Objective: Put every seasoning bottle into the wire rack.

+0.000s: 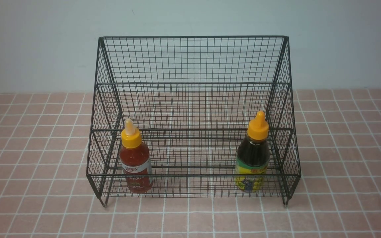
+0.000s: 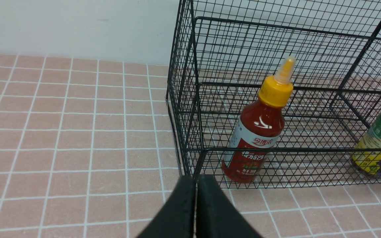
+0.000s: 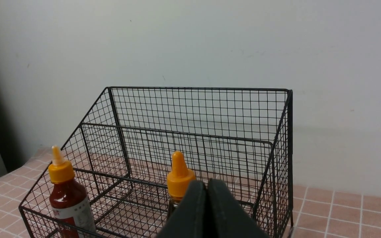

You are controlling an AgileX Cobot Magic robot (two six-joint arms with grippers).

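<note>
Both bottles stand upright in the lowest front tier of the wire rack point(image 1: 193, 59) at centre frame: the red sauce bottle point(image 1: 136, 165) toward its lower-left corner, the dark sauce bottle point(image 1: 252, 155) toward its lower-right. The left gripper point(image 2: 196, 178) and right gripper point(image 3: 206, 183), out of the front view, each have fingers pressed together, empty.

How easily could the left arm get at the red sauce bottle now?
Probably easily, from above: the red sauce bottle stands upright in the front tier of the wire rack, cap above the front rail. The left gripper is shut and must open first.
</note>
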